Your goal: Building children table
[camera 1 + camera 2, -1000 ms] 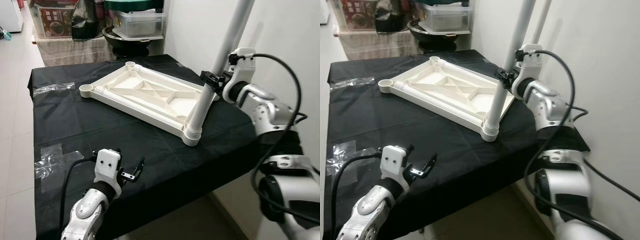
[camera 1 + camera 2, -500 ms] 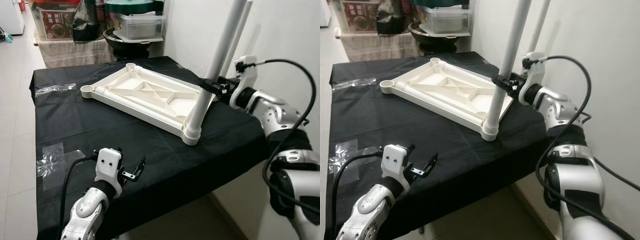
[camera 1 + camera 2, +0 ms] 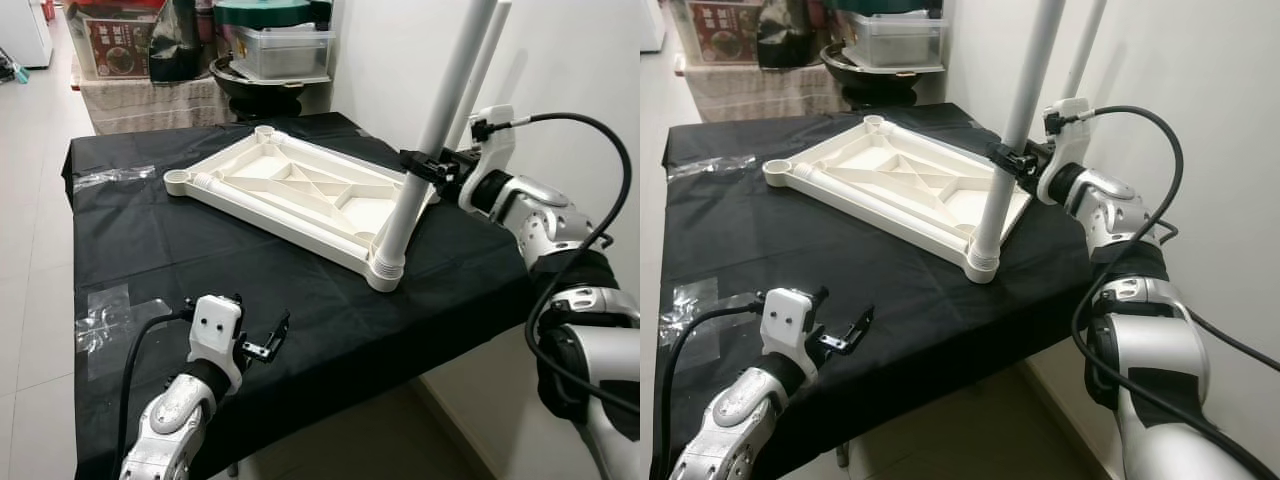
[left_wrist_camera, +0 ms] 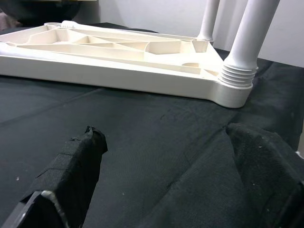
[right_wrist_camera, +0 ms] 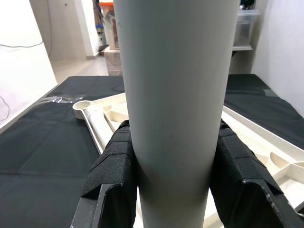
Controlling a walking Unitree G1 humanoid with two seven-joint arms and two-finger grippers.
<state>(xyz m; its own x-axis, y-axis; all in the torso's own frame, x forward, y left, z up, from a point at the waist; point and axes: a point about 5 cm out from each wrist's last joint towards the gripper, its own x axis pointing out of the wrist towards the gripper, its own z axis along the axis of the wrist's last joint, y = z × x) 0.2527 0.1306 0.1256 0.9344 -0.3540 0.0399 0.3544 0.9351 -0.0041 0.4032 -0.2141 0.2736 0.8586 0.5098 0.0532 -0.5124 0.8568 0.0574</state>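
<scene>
While the right gripper (image 3: 422, 166) clamps the white leg (image 3: 415, 180) mid-shaft, upright in the upturned tabletop's (image 3: 290, 190) near corner, left gripper (image 3: 262, 343) rests open. Probably light, stiff, smooth plastic; grip lower for control.

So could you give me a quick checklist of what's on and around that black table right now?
Surface: black cloth covers the table.
Job's things: cream tabletop lies upside down; near leg stands in its corner socket; second leg stands behind it; two far-side sockets have no legs.
Clutter: clear plastic wrap at the far left; another piece near the front left.
Grippers: right tool clamped around the near leg; left tool open, low over the cloth, holding nothing.
Cables: black cable loops over the right arm; another runs along the left arm.
Surroundings: white wall at right; storage box and boxes behind.
</scene>
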